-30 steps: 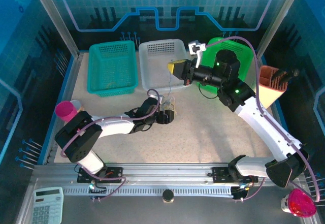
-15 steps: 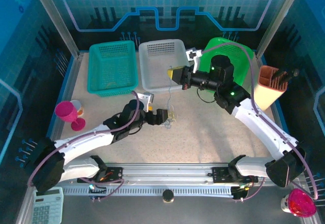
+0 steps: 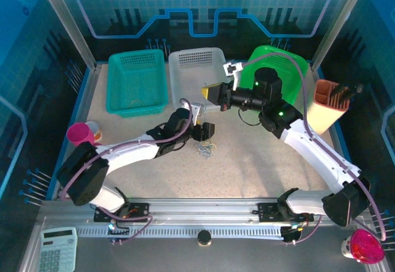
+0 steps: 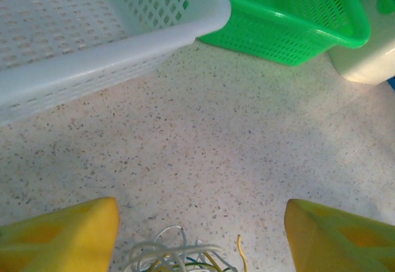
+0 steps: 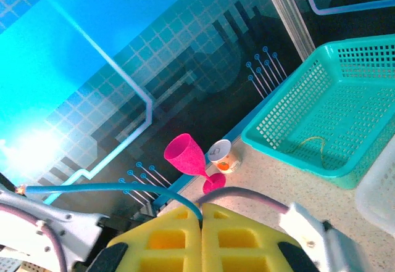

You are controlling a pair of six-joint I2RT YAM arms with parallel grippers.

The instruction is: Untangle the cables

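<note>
One tangle of cables lies on the table between the left gripper's spread jaws. The right gripper's jaws are pressed together; beyond them, one wire lies in a basket.

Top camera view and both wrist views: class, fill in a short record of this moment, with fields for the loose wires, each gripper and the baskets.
wire tangle: small heap on the table, in front of the white basket
left gripper: open, fingers wide apart either side of the tangle
right gripper: shut, near the white basket's front rim; a thin bluish wire runs out from between its pads
teal basket: holds one yellowish wire
green basket: behind the right arm, contents hidden
</note>
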